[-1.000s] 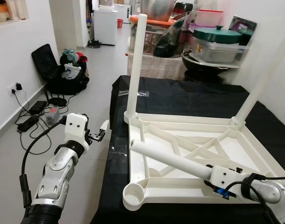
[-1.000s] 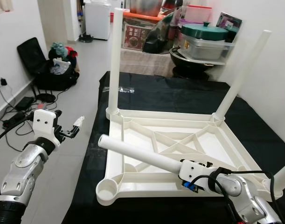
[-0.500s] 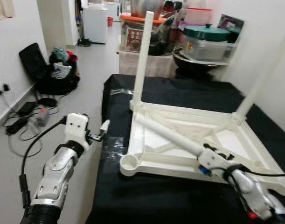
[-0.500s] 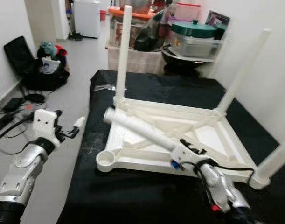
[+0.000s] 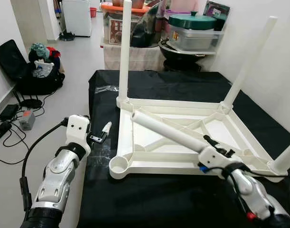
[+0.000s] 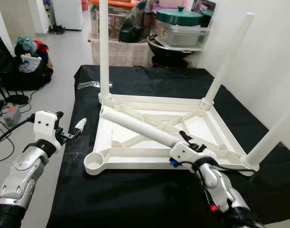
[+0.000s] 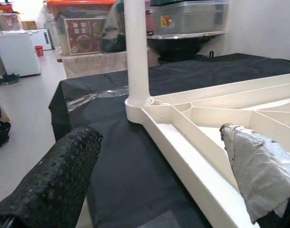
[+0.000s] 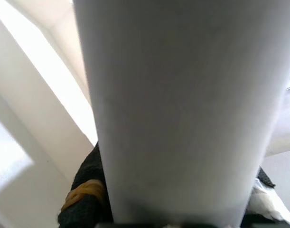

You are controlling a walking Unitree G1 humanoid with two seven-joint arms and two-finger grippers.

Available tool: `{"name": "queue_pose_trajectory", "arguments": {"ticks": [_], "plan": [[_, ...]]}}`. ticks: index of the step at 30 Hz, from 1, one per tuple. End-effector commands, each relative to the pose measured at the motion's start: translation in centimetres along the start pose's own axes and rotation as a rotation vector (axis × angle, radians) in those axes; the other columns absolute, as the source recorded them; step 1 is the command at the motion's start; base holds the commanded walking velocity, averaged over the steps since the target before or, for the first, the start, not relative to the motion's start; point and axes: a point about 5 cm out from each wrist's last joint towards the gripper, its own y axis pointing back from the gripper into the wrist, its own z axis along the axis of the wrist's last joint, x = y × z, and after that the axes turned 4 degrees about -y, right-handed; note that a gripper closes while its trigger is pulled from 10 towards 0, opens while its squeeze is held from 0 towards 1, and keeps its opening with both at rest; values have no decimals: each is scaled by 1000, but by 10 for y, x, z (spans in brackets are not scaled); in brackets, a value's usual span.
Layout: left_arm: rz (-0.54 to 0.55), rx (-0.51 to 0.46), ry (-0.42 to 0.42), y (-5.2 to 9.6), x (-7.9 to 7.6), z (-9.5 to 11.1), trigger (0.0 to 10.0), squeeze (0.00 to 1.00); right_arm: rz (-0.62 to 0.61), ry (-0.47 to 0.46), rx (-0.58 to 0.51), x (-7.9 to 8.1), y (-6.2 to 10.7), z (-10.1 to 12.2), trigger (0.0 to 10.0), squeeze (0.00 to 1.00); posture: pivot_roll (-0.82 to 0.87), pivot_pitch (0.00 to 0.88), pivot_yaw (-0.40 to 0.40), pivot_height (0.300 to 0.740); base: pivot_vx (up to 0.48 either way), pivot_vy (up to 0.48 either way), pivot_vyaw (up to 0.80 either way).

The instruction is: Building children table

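Right end effector [image 5: 209, 147] grips loose leg [image 5: 166, 130] (tabletop [image 5: 182, 164] corner socket [image 5: 118, 165] unfilled).

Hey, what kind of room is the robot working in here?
Probably a lived-in home, a hallway or spare room: a fridge down the passage, stacked pots and storage boxes by the wall, a bag on the floor.

Cut off by the top edge in both eye views: the upright white plastic table leg [image 5: 125, 50] at the far left corner. Cropped at the right edge: the near right white leg [image 6: 270, 137]. Hidden behind the loose white plastic tube [image 8: 182, 109] in the right wrist view: most of the right gripper's black fingers [image 8: 85, 199]. Too small to identify: clutter on the grey floor by the black bag [image 5: 19, 66].
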Motion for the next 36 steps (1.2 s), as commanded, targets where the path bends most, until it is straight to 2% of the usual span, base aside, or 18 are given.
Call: {"name": "queue_pose_trajectory", "arguments": {"ticks": [1, 2, 6, 8, 11, 13, 14, 15, 17, 21, 23, 24, 25, 26, 27, 29, 32, 36], "plan": [[-10, 21, -1, -1, -2, -5, 10000, 0, 124, -95, 62, 31, 15, -20, 0, 0, 56, 0, -58, 740, 0, 0, 0], [-10, 21, -1, -1, -2, -5, 10000, 0, 124, -95, 62, 31, 15, -20, 0, 0, 56, 0, -58, 740, 0, 0, 0], [-16, 20, 1, -4, -3, -4, 10000, 0, 131, -143, -61, 30, 19, -10, 0, 0, 51, 0, -53, 740, 0, 0, 0], [-16, 20, 1, -4, -3, -4, 10000, 0, 131, -143, -61, 30, 19, -10, 0, 0, 51, 0, -53, 740, 0, 0, 0], [-17, 23, 5, -3, -2, -6, 10000, 0, 272, -165, -222, 34, 26, 2, 0, 0, 50, 0, -57, 740, 0, 0, 0], [-17, 23, 5, -3, -2, -6, 10000, 0, 272, -165, -222, 34, 26, 2, 0, 0, 50, 0, -57, 740, 0, 0, 0], [-16, 23, 6, -3, -2, -6, 10000, 0, 337, -134, -255, 34, 29, 5, 0, 0, 50, 0, -58, 740, 0, 0, 0], [-16, 23, 6, -3, -2, -6, 10000, 0, 337, -134, -255, 34, 29, 5, 0, 0, 50, 0, -58, 740, 0, 0, 0], [-14, 25, 9, -2, -3, -7, 10000, 0, 435, -65, -278, 29, 32, 7, 0, 0, 47, 0, -57, 740, 0, 0, 0], [-14, 25, 10, -3, -3, -7, 10000, 0, 506, 0, -295, 25, 35, 9, 0, 0, 46, 0, -54, 740, 0, 0, 0], [-17, 23, 8, -4, -2, -6, 10000, 0, 641, 120, -353, 27, 43, 12, 0, 0, 39, 0, -55, 740, 0, 0, 0], [-17, 23, 8, -4, -2, -6, 10000, 0, 641, 120, -353, 27, 43, 12, 0, 0, 39, 0, -55, 740, 0, 0, 0], [-18, 23, 7, -5, -2, -6, 10000, 0, 688, 162, -374, 29, 47, 13, 0, 0, 39, 0, -55, 740, 0, 0, 0], [-19, 22, 6, -5, -2, -6, 10000, 0, 746, 241, -402, 31, 51, 13, 0, 0, 38, 0, -58, 740, 0, 0, 0], [-19, 22, 6, -5, -2, -6, 10000, 0, 746, 241, -402, 31, 51, 13, 0, 0, 38, 0, -58, 740, 0, 0, 0], [-22, 20, 6, -5, -3, -6, 10000, 0, 813, 327, -442, 33, 56, 13, 0, 0, 36, 0, -58, 740, 0, 0, 0], [-25, 20, 7, -5, -5, -7, 10000, 0, 858, 369, -475, 34, 58, 14, 0, 0, 35, 0, -59, 740, 0, 0, 0], [-26, 20, 10, -5, -6, -7, 10000, 0, 863, 352, -482, 34, 56, 15, 0, 0, 41, 0, -69, 740, 0, 0, 0]]}}
